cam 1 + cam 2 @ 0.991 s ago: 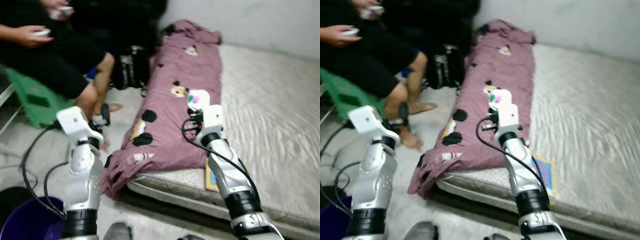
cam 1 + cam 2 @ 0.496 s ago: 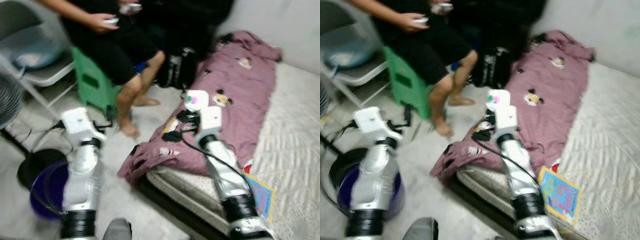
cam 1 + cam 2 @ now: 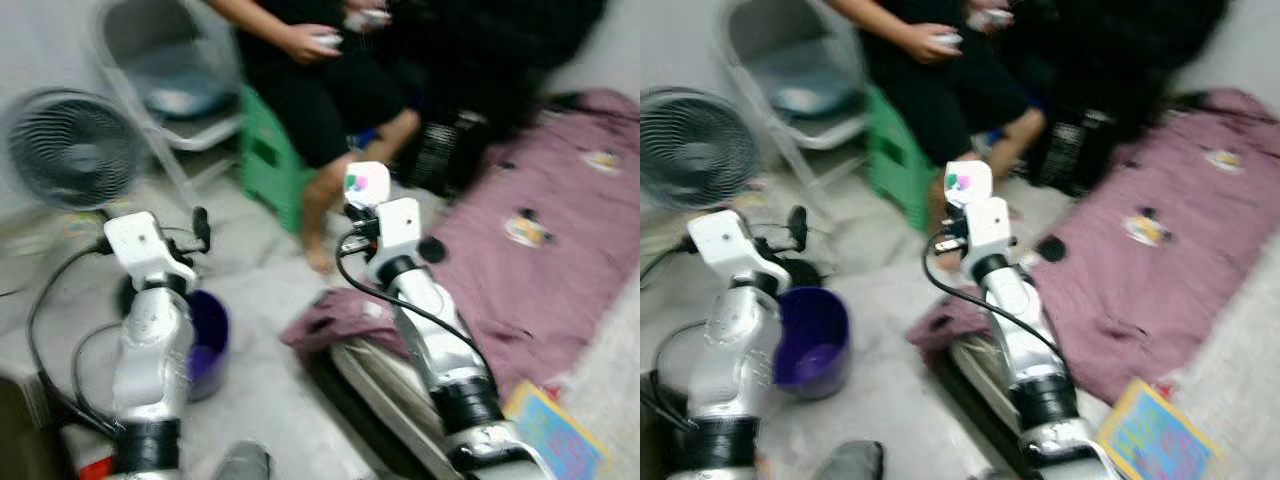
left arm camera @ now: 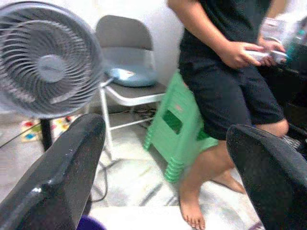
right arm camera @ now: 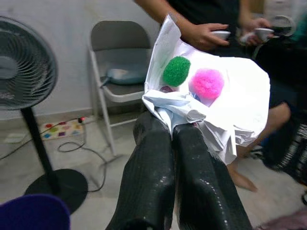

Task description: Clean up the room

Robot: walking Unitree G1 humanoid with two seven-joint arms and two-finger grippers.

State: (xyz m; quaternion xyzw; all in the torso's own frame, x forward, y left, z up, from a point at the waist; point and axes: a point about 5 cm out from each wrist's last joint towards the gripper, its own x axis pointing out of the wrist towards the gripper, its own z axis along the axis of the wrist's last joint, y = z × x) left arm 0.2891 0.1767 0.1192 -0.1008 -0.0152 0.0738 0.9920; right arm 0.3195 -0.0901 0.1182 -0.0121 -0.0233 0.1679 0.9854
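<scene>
My right gripper (image 5: 171,132) is shut on a crumpled white paper (image 5: 225,96) that has a green pompom (image 5: 176,71) and a pink pompom (image 5: 207,83) stuck on it. In the left eye view the paper (image 3: 365,184) is raised at chest height, above the floor between the bed and a seated person. My left gripper (image 4: 165,132) is open and holds nothing; its black finger (image 3: 200,225) shows above a purple bucket (image 3: 812,340) on the floor at my left.
A person (image 3: 330,80) sits on a green stool (image 3: 268,170) straight ahead, bare feet on the floor. A standing fan (image 3: 75,150) and a grey folding chair (image 3: 170,80) are at the left. A pink blanket (image 3: 540,270) covers the mattress at the right, a colourful book (image 3: 555,435) beside it.
The camera has swung left: the bed slid to the right of the picture, and the fan and chair came into view. My right gripper still holds the paper.
</scene>
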